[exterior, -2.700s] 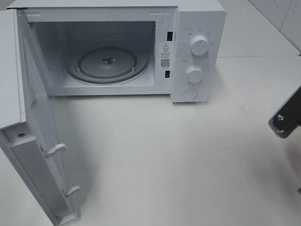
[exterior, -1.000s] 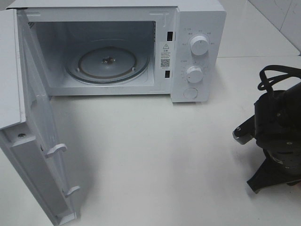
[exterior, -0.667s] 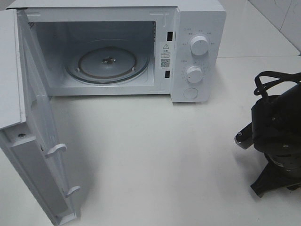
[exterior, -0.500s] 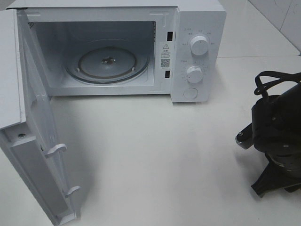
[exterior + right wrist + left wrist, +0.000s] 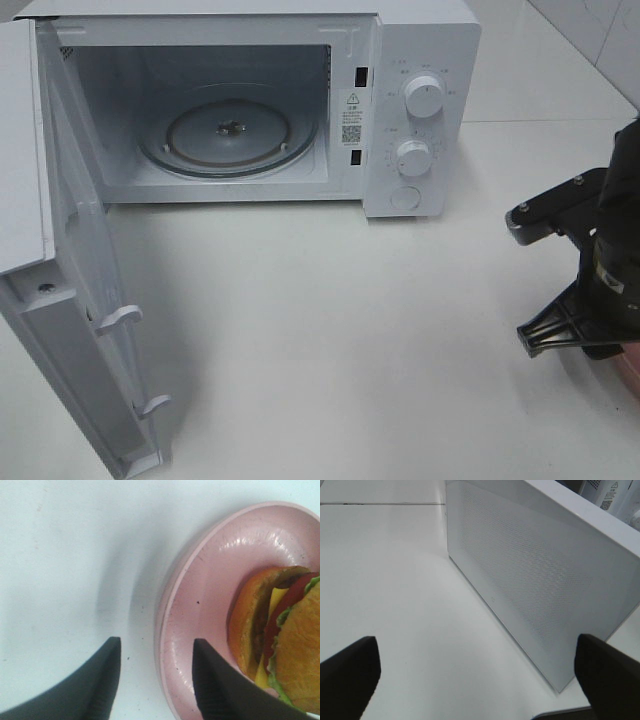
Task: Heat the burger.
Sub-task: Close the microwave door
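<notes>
My right jaws parted and holding nothing, straddling the rim of the pink plate, the burger lying on that plate, bare white surface toward the open microwave, my left jaws spread wide beside its door

White microwave oven seen upper left, door swung open; round pink plate at right.

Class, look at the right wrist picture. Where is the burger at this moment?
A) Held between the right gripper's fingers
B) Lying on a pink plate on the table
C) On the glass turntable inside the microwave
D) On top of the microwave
B: the burger lies on the pink plate, while the right gripper is open and holds nothing.
</notes>
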`<state>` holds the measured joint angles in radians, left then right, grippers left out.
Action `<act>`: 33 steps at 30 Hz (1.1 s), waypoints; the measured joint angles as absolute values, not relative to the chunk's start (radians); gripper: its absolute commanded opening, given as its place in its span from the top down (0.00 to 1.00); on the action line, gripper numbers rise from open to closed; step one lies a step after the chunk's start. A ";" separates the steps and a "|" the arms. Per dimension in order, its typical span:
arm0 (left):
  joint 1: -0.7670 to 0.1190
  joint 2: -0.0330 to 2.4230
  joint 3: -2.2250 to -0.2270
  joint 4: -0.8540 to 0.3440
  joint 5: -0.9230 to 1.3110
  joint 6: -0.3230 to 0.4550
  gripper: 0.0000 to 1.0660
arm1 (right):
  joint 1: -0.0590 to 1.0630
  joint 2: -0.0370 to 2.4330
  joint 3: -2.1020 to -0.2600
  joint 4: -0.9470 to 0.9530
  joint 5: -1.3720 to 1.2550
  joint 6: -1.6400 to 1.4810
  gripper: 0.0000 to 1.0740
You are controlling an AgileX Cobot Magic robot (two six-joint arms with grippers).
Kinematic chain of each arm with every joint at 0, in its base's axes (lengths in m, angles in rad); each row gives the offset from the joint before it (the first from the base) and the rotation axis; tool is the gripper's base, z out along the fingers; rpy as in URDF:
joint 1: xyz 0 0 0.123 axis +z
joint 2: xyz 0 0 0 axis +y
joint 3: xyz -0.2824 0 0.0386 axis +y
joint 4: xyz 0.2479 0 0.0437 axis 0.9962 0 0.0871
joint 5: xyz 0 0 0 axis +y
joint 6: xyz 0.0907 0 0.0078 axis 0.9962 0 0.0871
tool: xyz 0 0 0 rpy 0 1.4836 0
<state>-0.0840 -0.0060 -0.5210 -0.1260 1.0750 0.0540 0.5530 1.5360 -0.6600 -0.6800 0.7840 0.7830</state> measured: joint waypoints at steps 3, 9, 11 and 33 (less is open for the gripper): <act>-0.084 -0.006 -0.521 -0.126 1.075 0.054 0.08 | 0.553 1.461 -0.673 -0.635 0.784 0.729 0.58; -0.084 -0.006 -0.521 -0.126 1.075 0.054 0.08 | 0.553 1.324 -0.690 -0.572 0.784 0.636 0.58; -0.084 -0.006 -0.521 -0.126 1.075 0.054 0.08 | 0.553 1.240 -0.694 -0.513 0.776 0.561 0.56; -0.084 -0.006 -0.521 -0.126 1.075 0.054 0.08 | 0.553 0.701 -0.694 -0.206 0.947 0.207 0.29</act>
